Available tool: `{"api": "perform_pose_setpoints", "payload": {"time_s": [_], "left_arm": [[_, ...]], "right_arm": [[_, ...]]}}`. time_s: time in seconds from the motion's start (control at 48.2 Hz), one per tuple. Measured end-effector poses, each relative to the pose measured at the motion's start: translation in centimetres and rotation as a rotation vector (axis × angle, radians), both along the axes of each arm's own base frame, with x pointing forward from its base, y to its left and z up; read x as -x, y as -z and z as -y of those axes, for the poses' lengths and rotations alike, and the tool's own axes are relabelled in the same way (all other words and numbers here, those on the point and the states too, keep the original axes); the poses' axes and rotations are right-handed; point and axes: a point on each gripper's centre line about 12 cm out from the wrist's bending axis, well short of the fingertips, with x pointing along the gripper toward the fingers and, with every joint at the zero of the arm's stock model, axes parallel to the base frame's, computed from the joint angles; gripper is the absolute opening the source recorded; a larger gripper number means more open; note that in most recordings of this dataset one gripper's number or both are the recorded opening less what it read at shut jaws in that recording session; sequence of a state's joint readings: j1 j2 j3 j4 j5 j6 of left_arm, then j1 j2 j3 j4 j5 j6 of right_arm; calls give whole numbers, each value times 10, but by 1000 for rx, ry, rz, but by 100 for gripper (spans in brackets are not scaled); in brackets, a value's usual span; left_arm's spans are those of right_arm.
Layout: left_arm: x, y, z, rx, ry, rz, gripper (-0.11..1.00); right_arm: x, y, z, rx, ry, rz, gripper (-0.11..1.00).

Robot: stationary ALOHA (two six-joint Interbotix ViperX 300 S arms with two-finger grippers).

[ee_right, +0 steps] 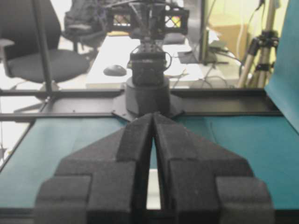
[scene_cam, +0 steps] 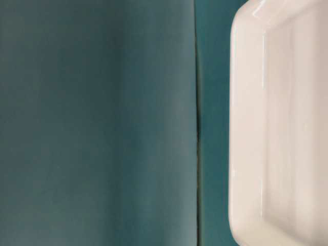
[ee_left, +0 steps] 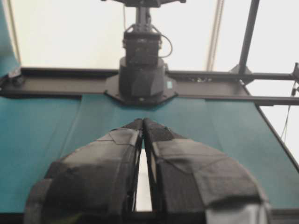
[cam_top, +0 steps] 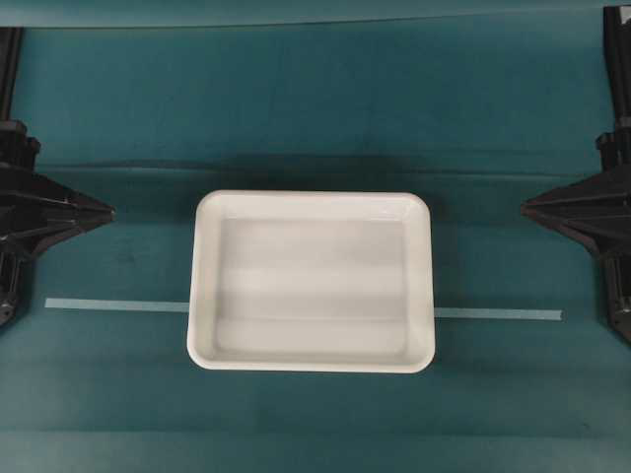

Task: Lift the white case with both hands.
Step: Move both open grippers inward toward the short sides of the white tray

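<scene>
Teal cloth covers the whole work surface you are looking down on, and the white case sits near its middle, long sides running left to right, resting flat with its open side facing up and nothing in it. A pale strip of tape crosses the cloth and passes under the case's lower half, showing on both sides of it. Your left gripper sits at the left edge of the surface, its tip aimed level toward the case's left rim but well apart from it; your right gripper mirrors it at the right edge, tip pointing at the case's right rim and also well apart. Both line up with the upper part of the case rather than its centre. From the left wrist camera, the left fingers meet at their tips, with only a thin sliver between them further back, and they hold nothing. The right wrist camera shows the right fingers pressed together the same way, also gripping nothing. The table-level view gives you only one rounded edge of the case on the cloth, close up, beside a seam in the fabric.
</scene>
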State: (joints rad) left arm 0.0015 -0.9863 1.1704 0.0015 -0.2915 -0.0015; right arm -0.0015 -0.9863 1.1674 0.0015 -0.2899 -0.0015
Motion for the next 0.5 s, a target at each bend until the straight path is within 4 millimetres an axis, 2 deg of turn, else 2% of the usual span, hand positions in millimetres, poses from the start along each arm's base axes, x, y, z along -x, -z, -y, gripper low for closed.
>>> {"api": "perform_pose_setpoints", "payload": {"time_s": [0.062, 0.125, 0.187, 0.374, 0.498], "left_arm": [[0, -1, 1, 35, 11, -9, 11], [-1, -3, 3, 79, 22, -19, 3], [-1, -5, 3, 130, 28, -25, -2], [-2, -6, 3, 306, 40, -58, -3], [-2, -5, 3, 495, 52, -68, -3]], "right_arm": [[0, 0, 0, -14, -4, 2, 11], [1, -1, 0, -73, -3, 8, 2], [2, -2, 1, -149, -2, 11, 1], [2, 2, 5, -394, 6, -18, 1], [2, 5, 10, -615, 24, -24, 1]]}}
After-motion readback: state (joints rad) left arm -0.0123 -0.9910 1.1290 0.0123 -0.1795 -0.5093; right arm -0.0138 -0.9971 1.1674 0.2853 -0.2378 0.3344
